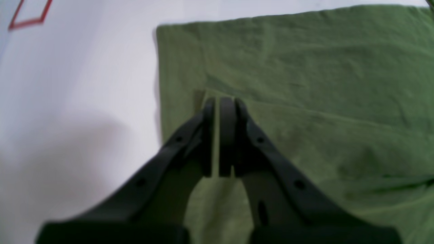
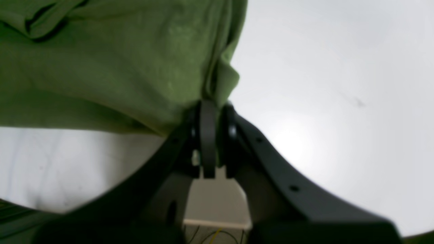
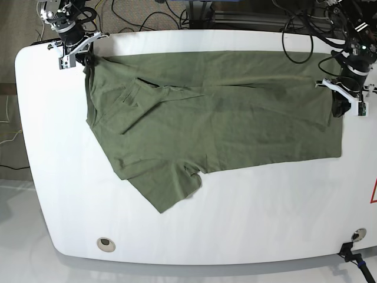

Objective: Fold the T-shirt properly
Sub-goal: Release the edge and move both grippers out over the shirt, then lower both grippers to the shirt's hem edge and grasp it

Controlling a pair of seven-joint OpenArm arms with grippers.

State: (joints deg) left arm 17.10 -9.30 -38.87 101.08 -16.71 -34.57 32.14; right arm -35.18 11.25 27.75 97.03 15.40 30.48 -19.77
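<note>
The olive-green T-shirt lies spread across the white table, with one sleeve pointing toward the front edge. My right gripper is at the shirt's far left corner. In the right wrist view it is shut on a bunched edge of the shirt, which hangs lifted off the table. My left gripper is at the shirt's right edge. In the left wrist view its jaws are closed to a thin slit at the corner of a folded top layer of the shirt.
A red outline mark is on the table near the right edge, also in the base view. A round hole sits near the front left corner. Cables lie behind the table.
</note>
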